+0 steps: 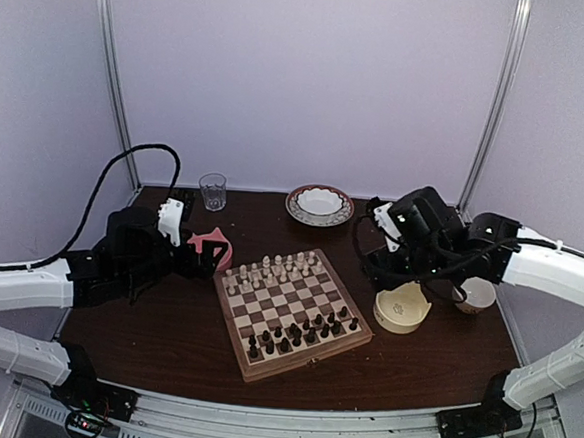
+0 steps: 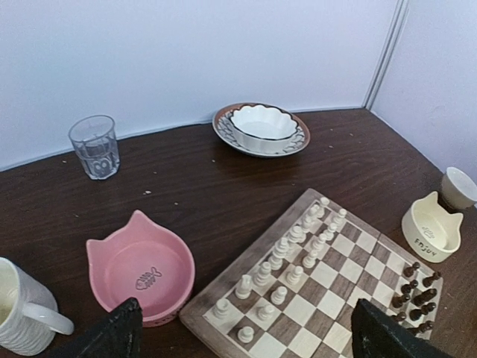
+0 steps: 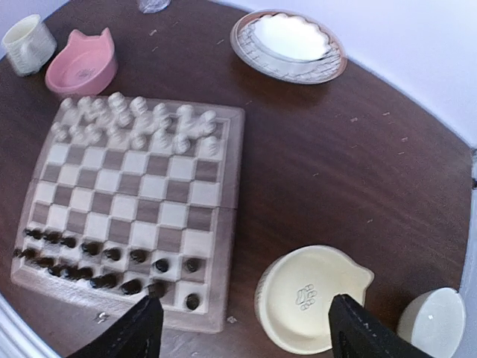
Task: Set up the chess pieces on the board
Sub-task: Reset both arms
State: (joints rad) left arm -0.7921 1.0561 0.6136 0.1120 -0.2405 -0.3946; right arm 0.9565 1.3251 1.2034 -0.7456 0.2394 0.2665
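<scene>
The wooden chessboard [image 1: 291, 311] lies in the middle of the table, slightly turned. Several dark brown chessmen [image 1: 299, 334] stand in two rows along its near edge; they also show in the right wrist view [image 3: 89, 257] and the left wrist view [image 2: 416, 294]. Cream-white chessmen [image 1: 273, 270] stand in two rows on the far side. My left gripper [image 2: 244, 337] is open and empty, held above the table left of the board. My right gripper [image 3: 242, 328] is open and empty, held above the table between the board [image 3: 141, 201] and a cream bowl [image 3: 311, 298].
A pink cat-shaped bowl [image 1: 211, 246] and a white mug [image 2: 22, 309] sit left of the board. A cream bowl [image 1: 402, 308] and a white cup [image 1: 477, 294] sit on the right. A glass [image 1: 212, 190] and a patterned plate with a white dish [image 1: 319, 204] stand at the back.
</scene>
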